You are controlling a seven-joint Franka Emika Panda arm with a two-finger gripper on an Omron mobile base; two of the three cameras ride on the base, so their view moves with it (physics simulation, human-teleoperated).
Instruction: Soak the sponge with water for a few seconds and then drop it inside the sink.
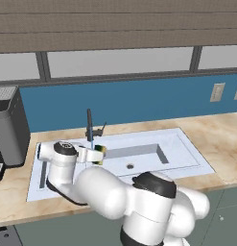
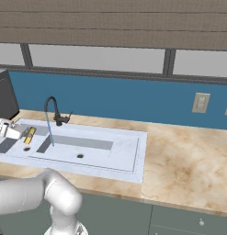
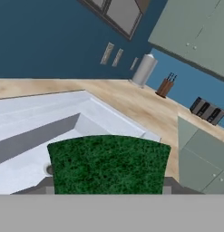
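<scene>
A: Left base view. Report the sponge's position.

B: The sponge [image 1: 99,153] is clamped in the gripper [image 1: 97,154], held above the sink [image 1: 187,153] just beside the water [image 1: 91,142] falling from the black faucet [image 1: 89,122]. Contact between stream and sponge cannot be confirmed. A dark appliance [image 1: 9,127] stands on the counter [image 1: 220,129] at far left.

A: Right base view.

B: The gripper [image 2: 24,134] sits at the left edge, closed on the sponge [image 2: 29,135], whose yellow face shows. The water [image 2: 49,131] drops to its right into the sink [image 2: 133,156]; a small gap appears between the two. A wall outlet [image 2: 200,102] is mounted on the blue backsplash.

A: Hand view.

B: The sponge [image 3: 109,164] presents its dark green side, pinched at the bottom edge, with the sink [image 3: 36,113] beneath. A knife block [image 3: 165,86] and a grey canister [image 3: 143,69] stand on the far counter.

A: Handling characteristics?

B: Judged light, soft and compressible; it will gain weight and slipperiness once wet. Grip across the narrow sides near one edge, leaving most of the slab exposed to the stream.
</scene>
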